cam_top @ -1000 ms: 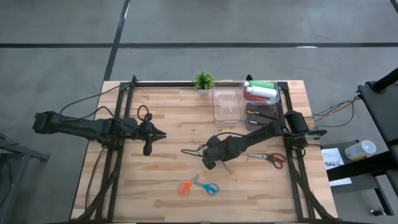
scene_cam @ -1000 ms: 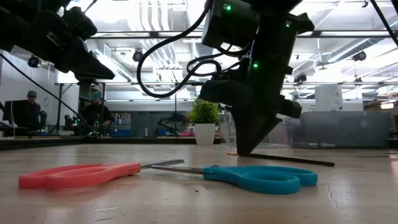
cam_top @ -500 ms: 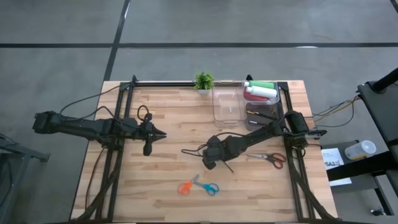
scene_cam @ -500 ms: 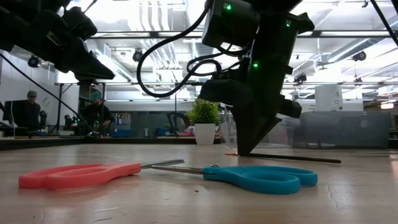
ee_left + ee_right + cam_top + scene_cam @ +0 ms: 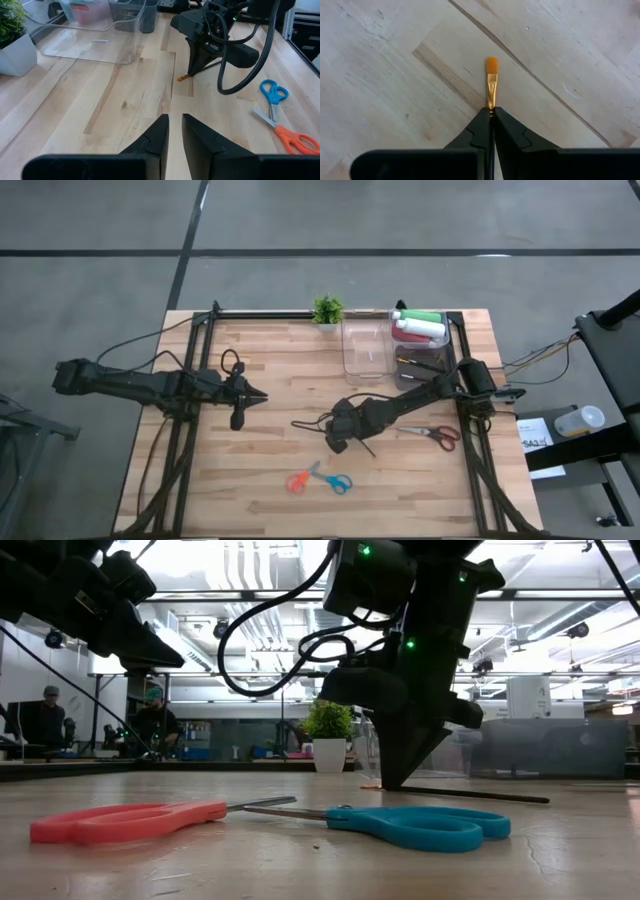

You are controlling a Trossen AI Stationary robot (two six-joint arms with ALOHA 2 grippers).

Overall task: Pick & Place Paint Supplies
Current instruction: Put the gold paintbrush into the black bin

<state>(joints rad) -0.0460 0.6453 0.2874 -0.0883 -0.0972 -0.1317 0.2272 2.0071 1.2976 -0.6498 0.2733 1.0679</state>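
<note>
A thin dark brush [image 5: 366, 449] with an orange bristle tip [image 5: 491, 65] lies on the wooden table right of its middle. My right gripper [image 5: 348, 442] stands over it, pointing steeply down and shut on it. Green, white and pink-red squeeze bottles [image 5: 418, 326] lie in a bin at the far right. A dark bin [image 5: 420, 366] just nearer holds more stick-like brushes. My left gripper [image 5: 258, 395] hangs above the table's left half, its fingers [image 5: 162, 134] a narrow gap apart with nothing between them. My right gripper pinches the brush between its two fingertips just behind the metal ferrule [image 5: 491, 102], near the bristle end. The fingers come from above, slanting steeply down. The bristle tip [image 5: 181, 78] sticks out past the fingertips, and the handle [image 5: 480, 796] lies along the table.
Orange and blue scissors [image 5: 320, 481] lie toward the near edge, and red-handled scissors [image 5: 440, 436] lie at the right. An empty clear bin [image 5: 365, 348] and a small potted plant [image 5: 327, 310] stand at the far edge. People show in the room behind.
The brush's free handle end has slid a little along the table under my right gripper. Both arms have kept still.
</note>
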